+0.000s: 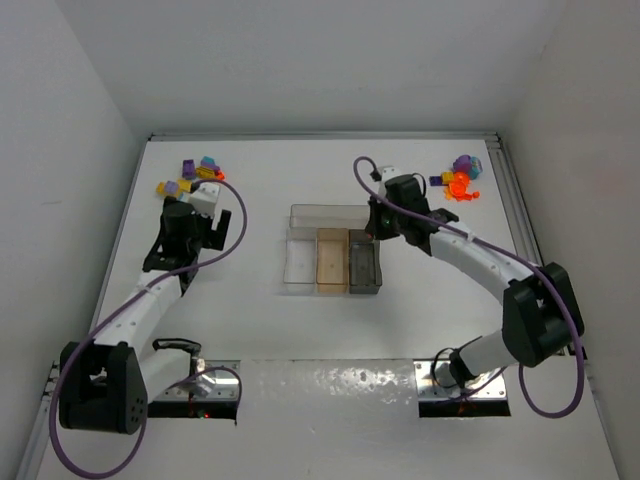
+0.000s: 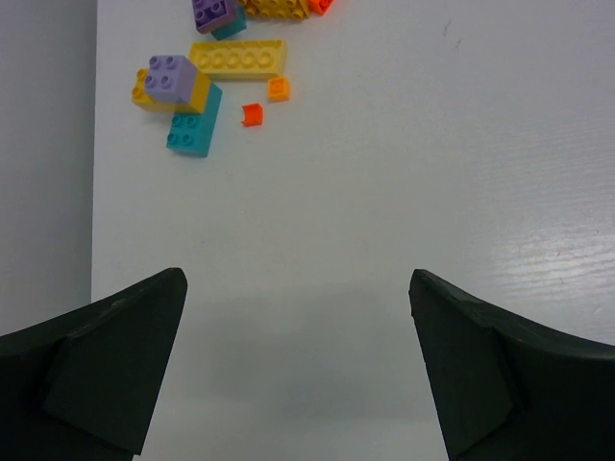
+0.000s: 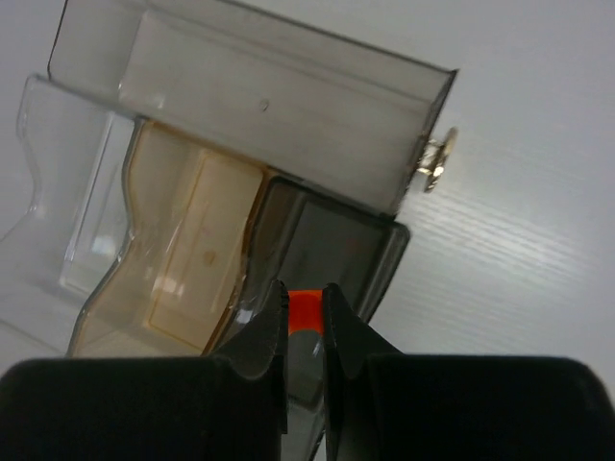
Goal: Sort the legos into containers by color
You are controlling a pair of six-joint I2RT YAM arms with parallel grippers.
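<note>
Pinching orange lego (image 3: 306,309) (right wrist only)

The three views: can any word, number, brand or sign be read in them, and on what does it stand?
None: no text can be read in any view.
The legos show only plain studs; any stamp on them is too small to read.
The tray bears no label, and its tan compartment shows only reflections.

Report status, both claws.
Left claw open, empty, short of the loose bricks. Right claw shut on an orange-red brick above the grey compartment. Nothing blocking.
</note>
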